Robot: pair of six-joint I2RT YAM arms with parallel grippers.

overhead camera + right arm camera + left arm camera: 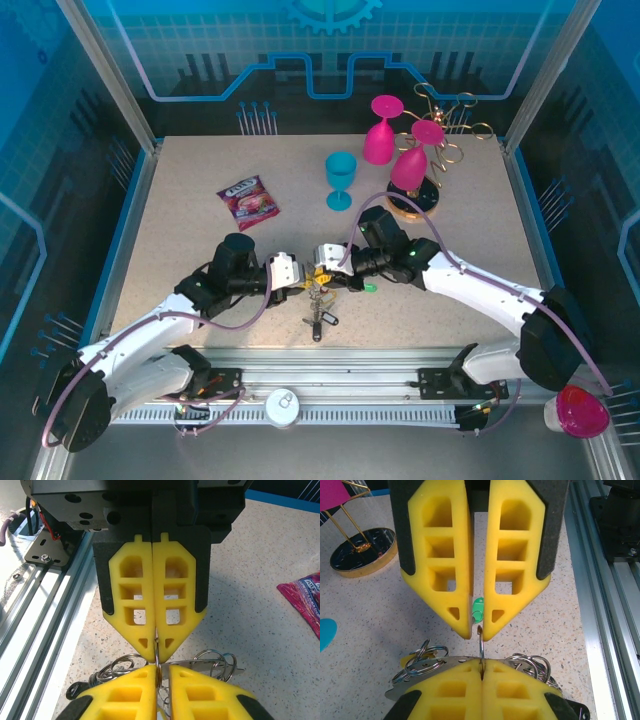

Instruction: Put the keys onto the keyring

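Yellow left fingers (450, 690), frame bottom, clamped on keyring (481, 649); right fingers (440, 560), above, slightly apart around its wire.

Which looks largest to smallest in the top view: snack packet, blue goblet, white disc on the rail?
Largest: snack packet.
Then blue goblet, then white disc.

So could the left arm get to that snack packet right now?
Probably yes: the snack packet lies ahead of it on the table with nothing between. But the left gripper is shut on the keyring, so it would have to let go first.
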